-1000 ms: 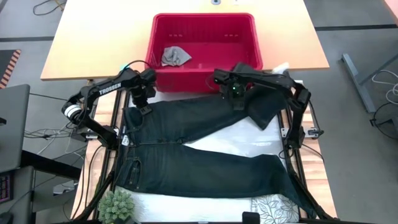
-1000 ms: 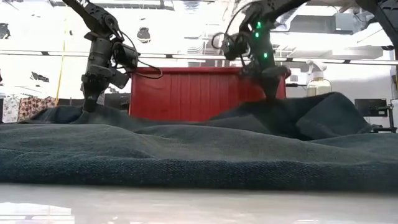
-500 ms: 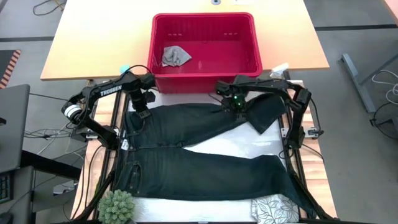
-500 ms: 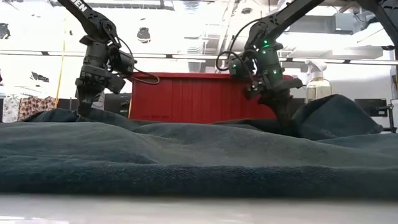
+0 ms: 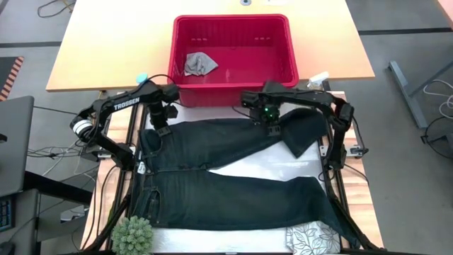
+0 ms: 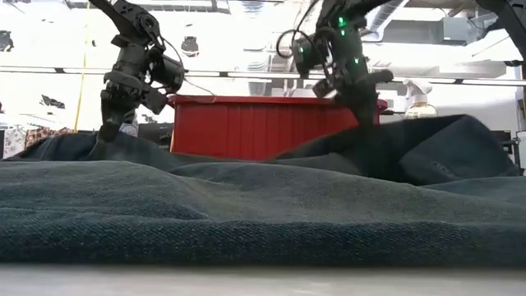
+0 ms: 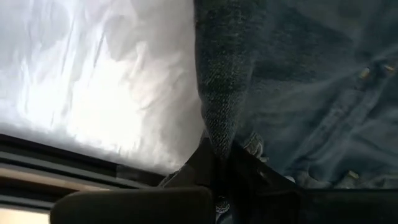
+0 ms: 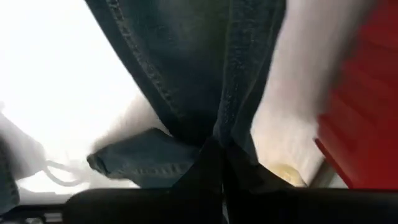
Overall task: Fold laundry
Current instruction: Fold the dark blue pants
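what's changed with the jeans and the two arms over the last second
Both tools stayed shut on the jeans. The right tool, gripping the upper leg, carried it slightly away from the red basket, flattening that leg. The left tool, on the waistband corner, shifted slightly away from the basket too. The lower leg, the grey cloth in the basket and the leaf-print cloth did not move.

The only legible lettering is "TROSSEN" in white on the left arm, back from its fingers.
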Tool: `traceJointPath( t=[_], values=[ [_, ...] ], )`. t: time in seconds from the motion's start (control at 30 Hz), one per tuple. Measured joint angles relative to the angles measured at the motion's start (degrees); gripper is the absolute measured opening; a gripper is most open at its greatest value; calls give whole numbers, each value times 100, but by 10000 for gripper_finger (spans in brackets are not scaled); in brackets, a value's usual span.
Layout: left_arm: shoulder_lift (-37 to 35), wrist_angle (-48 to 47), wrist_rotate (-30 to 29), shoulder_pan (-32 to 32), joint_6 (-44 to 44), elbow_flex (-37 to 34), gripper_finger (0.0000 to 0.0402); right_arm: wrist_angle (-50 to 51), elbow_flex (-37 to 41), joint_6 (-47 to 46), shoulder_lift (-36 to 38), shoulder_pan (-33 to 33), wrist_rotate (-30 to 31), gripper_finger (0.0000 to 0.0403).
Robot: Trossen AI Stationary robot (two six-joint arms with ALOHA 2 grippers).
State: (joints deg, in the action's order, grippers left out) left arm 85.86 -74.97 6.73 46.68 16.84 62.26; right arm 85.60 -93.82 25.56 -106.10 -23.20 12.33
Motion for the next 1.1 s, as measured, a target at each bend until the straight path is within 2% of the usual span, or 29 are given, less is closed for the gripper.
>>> traceJointPath(
  t=[0.17,0.27,0.37,0.53,0.73,0.87,1.1],
  values=[
    [0,-233,-32,-157,2,527,0,443,-719,-398,28,111,519,18],
    [0,-423,-270,-251,-18,921,0,448,-900,-792,211,122,592,18],
    [-1,-623,-480,-325,-14,1310,0,457,-953,-1561,467,170,847,18],
    [-39,-804,-559,-434,-87,1716,0,449,-949,-3384,929,404,864,18],
    [-310,-807,-609,-572,-103,1759,0,445,-949,-5234,1491,1126,864,18],
    [-568,-816,-690,-630,-200,1759,0,445,-949,-5966,1725,1742,905,18],
    [-1180,-854,-823,-900,-880,1759,0,447,-947,-6858,1775,2835,782,18]
  ],
)
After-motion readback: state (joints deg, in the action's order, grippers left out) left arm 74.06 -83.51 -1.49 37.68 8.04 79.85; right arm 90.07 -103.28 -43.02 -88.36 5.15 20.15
